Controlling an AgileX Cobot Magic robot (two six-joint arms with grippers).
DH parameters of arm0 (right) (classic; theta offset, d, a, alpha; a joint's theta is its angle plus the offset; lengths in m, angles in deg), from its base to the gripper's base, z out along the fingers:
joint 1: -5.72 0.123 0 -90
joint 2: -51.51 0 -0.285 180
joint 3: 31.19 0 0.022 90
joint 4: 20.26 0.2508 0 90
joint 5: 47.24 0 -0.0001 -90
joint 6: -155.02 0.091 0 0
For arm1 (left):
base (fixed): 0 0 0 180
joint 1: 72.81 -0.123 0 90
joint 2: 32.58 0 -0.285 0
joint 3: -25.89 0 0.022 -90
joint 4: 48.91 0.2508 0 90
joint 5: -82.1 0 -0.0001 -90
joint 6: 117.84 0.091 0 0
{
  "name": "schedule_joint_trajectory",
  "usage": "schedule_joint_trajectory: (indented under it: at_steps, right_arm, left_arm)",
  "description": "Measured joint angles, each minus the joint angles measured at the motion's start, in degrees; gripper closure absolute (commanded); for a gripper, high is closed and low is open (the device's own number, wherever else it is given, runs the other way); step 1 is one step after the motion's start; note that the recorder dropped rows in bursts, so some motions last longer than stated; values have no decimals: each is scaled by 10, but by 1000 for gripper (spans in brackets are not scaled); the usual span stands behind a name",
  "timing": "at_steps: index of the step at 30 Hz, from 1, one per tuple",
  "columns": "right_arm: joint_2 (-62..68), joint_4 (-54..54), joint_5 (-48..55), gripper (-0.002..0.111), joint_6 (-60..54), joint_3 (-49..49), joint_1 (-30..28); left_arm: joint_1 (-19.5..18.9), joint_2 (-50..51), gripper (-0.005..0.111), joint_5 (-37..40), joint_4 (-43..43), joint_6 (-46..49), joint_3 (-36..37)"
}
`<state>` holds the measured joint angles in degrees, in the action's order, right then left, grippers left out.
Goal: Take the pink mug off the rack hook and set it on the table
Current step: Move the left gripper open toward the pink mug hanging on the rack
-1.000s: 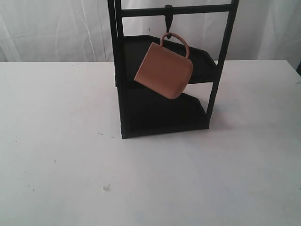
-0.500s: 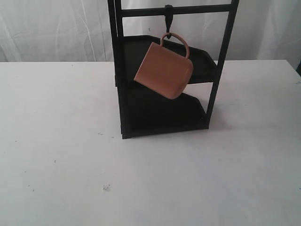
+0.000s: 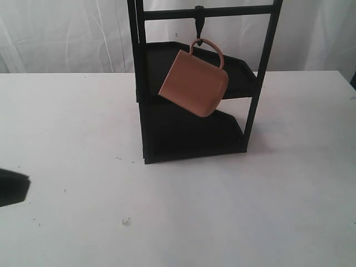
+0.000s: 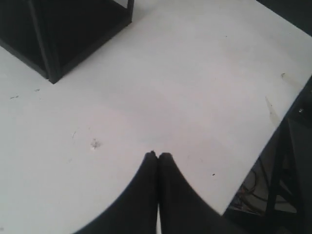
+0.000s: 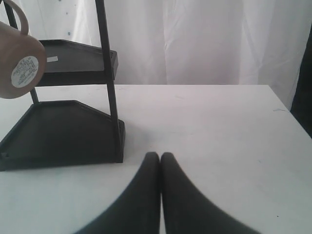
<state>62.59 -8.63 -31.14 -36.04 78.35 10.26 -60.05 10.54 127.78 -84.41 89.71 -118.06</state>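
The pink mug (image 3: 193, 83) hangs tilted by its loop handle from the rack hook (image 3: 199, 24) on the top crossbar of the black frame. Its base with a round white label shows in the right wrist view (image 5: 18, 61). My left gripper (image 4: 158, 155) is shut and empty above the white table (image 4: 195, 87); its dark tip shows at the left edge of the exterior view (image 3: 12, 187), far from the mug. My right gripper (image 5: 160, 156) is shut and empty, well above the table (image 5: 219, 126).
The black two-shelf frame (image 3: 149, 139) stands mid-table, seen also in the left wrist view (image 4: 58, 44) and the right wrist view (image 5: 109, 97). The table's edge (image 4: 273, 141) drops off to cables below. A white curtain (image 3: 61, 33) hangs behind.
The dark tip of my left arm has come into the exterior view at the left edge. The mug and frame have not moved.
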Motion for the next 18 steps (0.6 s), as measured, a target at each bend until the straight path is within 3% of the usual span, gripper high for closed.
schedule_joint_trajectory:
  at_steps: [5,11,15,18]
  right_arm:
    - [0,0,0,108,0,0,0]
    - [0,0,0,108,0,0,0]
    - [0,0,0,108,0,0,0]
    - [0,0,0,108,0,0,0]
  left_arm:
    - [0,112,107,-66,-120,157,0]
    - [0,236,107,-86,-355,455,0]
    - [-16,288,107,-44,-496,639,0]
    - [-54,325,107,21,-573,748,0]
